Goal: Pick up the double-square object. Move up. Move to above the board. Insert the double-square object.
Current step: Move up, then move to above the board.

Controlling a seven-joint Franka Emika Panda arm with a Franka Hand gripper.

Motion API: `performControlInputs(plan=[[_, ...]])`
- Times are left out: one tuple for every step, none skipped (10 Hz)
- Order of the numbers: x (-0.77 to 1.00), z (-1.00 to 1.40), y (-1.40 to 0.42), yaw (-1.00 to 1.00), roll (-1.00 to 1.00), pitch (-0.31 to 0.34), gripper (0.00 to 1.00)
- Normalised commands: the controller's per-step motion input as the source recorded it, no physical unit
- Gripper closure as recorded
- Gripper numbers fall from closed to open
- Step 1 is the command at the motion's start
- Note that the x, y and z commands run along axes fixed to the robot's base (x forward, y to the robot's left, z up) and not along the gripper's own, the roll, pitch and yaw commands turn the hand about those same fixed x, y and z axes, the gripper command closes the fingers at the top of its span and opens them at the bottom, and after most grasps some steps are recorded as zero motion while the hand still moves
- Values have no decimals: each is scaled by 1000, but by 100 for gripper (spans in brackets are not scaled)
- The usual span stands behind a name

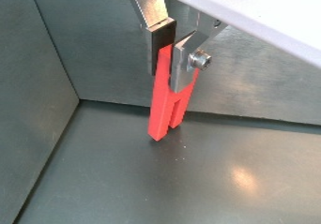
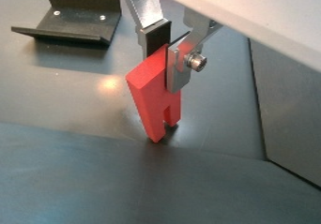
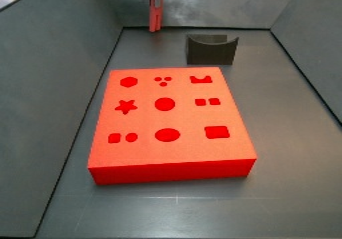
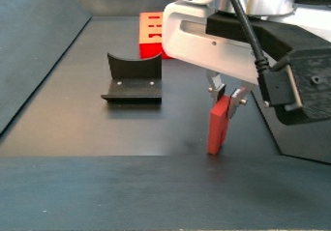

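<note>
The double-square object (image 1: 163,108) is a slim red peg with a slotted lower end. It stands upright with its foot on or just above the dark floor in both wrist views (image 2: 156,97) and both side views (image 3: 155,16) (image 4: 220,125). My gripper (image 1: 168,52) is shut on its upper end, one silver finger on each side, also in a wrist view (image 2: 168,48) and a side view (image 4: 226,93). The board (image 3: 167,123), a large red slab with darker shaped cutouts, lies in the middle of the floor, well apart from the peg; only a corner of it shows in a side view (image 4: 151,34).
The dark fixture (image 3: 211,49) stands on the floor between the peg and the board, also in a side view (image 4: 132,78) and a wrist view (image 2: 73,15). Grey walls (image 1: 51,59) enclose the floor; the peg is near the far wall.
</note>
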Motion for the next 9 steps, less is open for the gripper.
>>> performControlInputs(plan=[[0, 833, 0, 0, 0, 0, 100], [-20, 768, 7, -12, 4, 22, 100], [-30, 604, 9, -24, 30, 45, 100], [-26, 454, 3, -26, 49, 57, 100], [-21, 247, 1, -15, 66, 73, 100], [90, 1000, -93, 123, 33, -96, 100], [94, 1000, -98, 126, 35, -76, 100], [81, 1000, -92, 99, 40, -25, 100], [72, 1000, -84, 69, 51, 18, 100]])
